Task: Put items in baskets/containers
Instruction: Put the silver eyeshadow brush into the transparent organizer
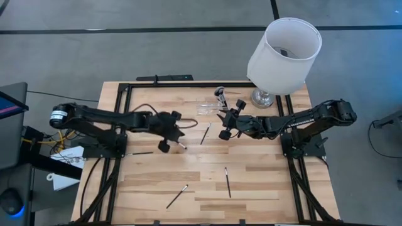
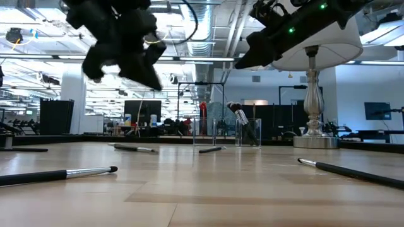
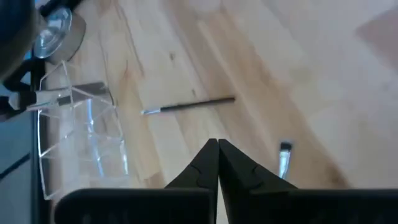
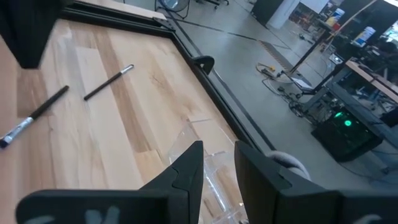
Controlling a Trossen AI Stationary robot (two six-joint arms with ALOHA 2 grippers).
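The clear organizer stands at the table's far middle, with one brush leaning upright inside it; it also shows in the low view. Several slim brushes lie flat on the wood: one between the two grippers, one at the left, and two toward the near edge. My left gripper is shut and empty, raised above the table, with a short brush under it. My right gripper is open and empty, raised just near of the organizer.
A big white lampshade on a metal foot stands at the far right corner. A black frame runs around the table. Bare wood lies in the middle and toward the near edge.
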